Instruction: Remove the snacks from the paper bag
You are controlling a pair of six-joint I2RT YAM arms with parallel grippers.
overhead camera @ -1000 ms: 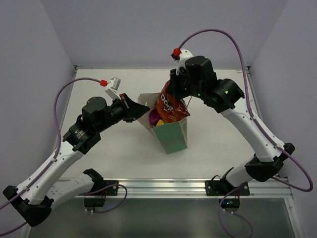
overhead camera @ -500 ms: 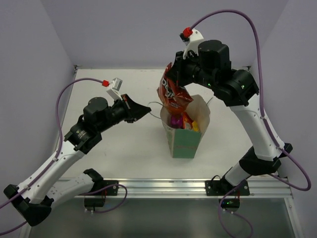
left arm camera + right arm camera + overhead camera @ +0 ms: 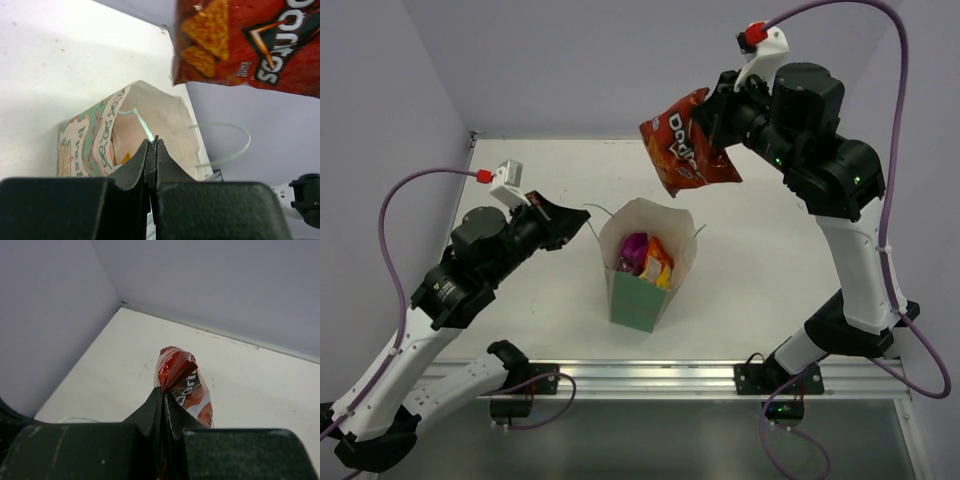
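Snacks are found in two places. A red chip packet [image 3: 685, 150] is held in the air above and behind the paper bag [image 3: 638, 305], its top clamped in the right gripper [image 3: 712, 112]. A magenta packet [image 3: 635, 248] and an orange packet [image 3: 660, 262] are lodged inside the upright, open bag. Just left of the bag, the left gripper [image 3: 582, 222] is closed on its string handle [image 3: 141, 123].

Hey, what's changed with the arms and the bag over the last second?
The right end effector lifted the red packet up out of the paper bag, carrying it toward the far right. The left end effector drew back left from the rim; the bag went from tilted to upright. Unchanged: right grip on the packet, other snacks inside the bag.
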